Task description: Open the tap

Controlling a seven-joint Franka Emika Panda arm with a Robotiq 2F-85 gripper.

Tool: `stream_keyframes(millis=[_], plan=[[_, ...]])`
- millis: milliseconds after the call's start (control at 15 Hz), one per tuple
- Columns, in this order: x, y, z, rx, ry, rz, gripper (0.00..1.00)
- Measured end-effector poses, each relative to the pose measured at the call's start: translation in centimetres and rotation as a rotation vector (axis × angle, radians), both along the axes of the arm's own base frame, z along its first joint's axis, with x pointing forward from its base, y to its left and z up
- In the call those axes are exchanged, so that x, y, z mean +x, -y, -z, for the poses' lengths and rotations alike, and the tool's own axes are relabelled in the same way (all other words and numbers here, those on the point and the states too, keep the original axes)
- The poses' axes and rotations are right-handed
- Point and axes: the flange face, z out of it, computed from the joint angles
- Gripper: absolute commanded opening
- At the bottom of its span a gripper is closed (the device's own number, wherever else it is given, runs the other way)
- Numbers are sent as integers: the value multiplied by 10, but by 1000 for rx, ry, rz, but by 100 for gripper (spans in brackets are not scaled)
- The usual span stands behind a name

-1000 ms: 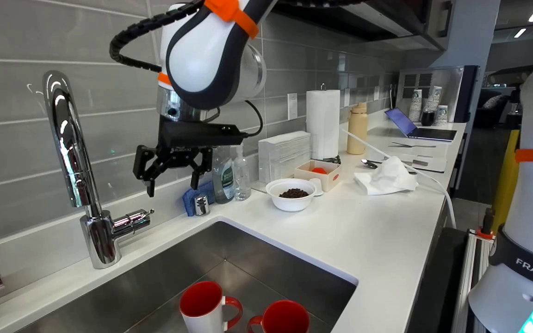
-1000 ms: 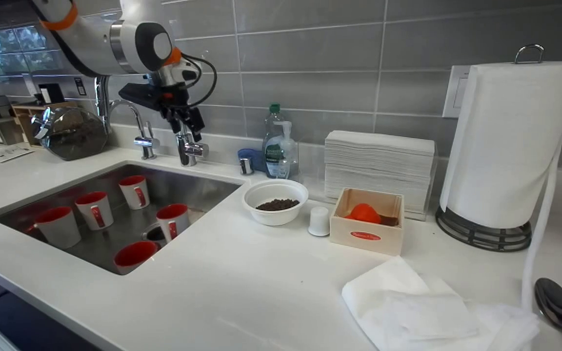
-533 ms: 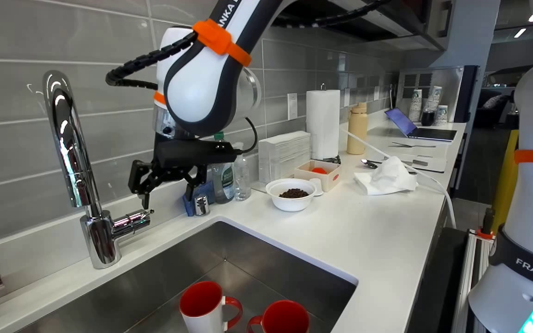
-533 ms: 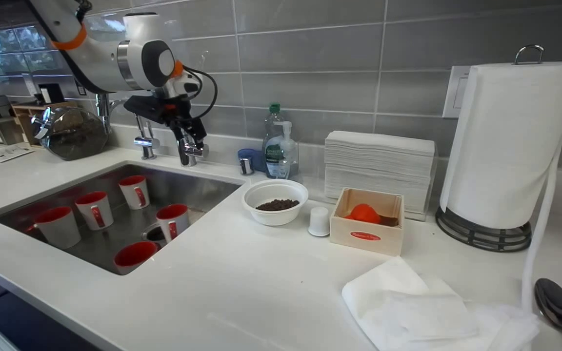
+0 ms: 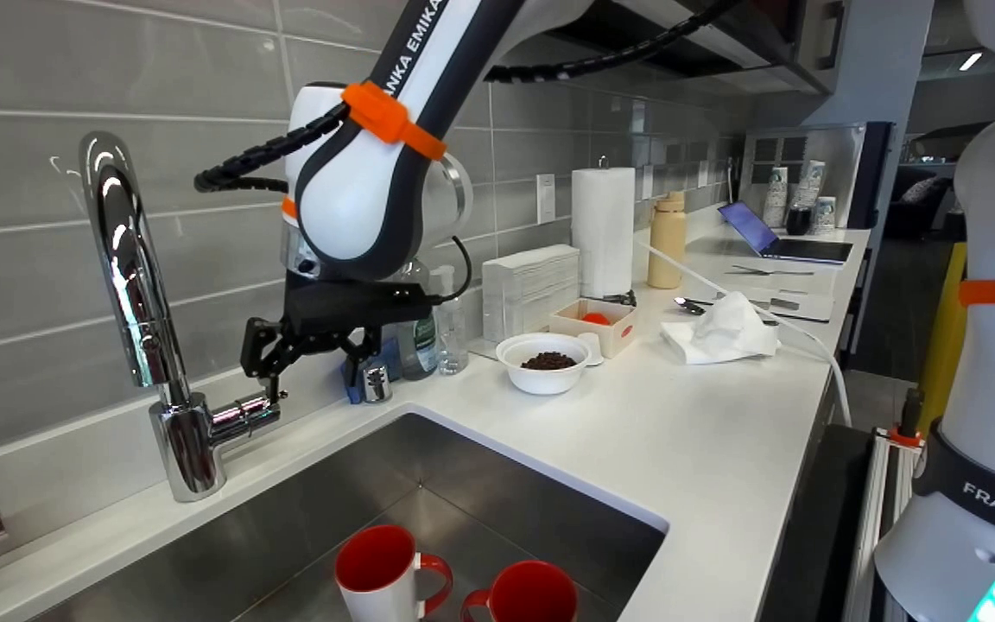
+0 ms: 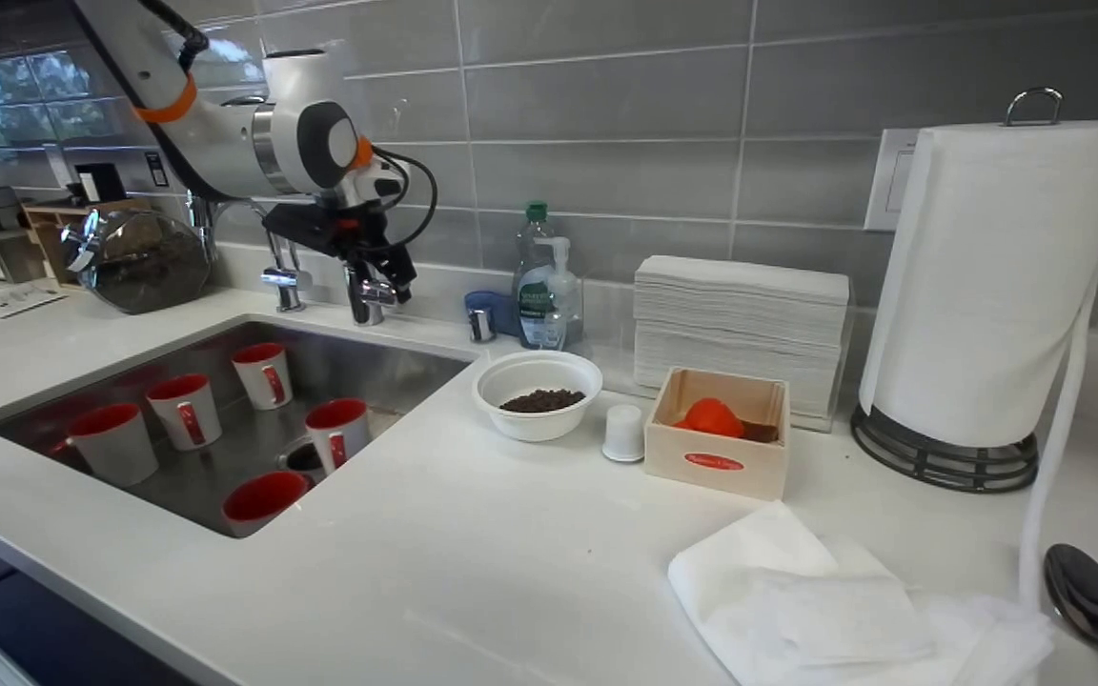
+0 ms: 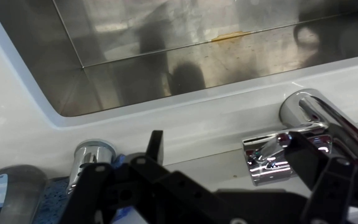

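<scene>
Wrist view, and the gripper (image 7: 225,136) is seen with its fingers (image 7: 305,155) spread apart, one overlapping the slim lever (image 7: 271,148) of the tap (image 7: 331,119) at right, contact unclear: if pressure is applied off-centre, that shiny lever could be slipped past.

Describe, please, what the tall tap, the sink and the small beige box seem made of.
Tall tap: probably polished chrome-plated metal; sharp, bright reflections. Sink: likely stainless steel, satin; its grey surface reflects only blurrily. Small beige box: perhaps unvarnished wood, judging by pale, dull walls; no clear grain confirms it.
</scene>
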Motion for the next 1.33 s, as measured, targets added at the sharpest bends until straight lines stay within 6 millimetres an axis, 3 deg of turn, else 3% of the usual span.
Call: stream_keyframes(millis=[667,1333], plan=[[6,-2,10,-21,3,41,100],[14,19,11,-50,17,116,100]])
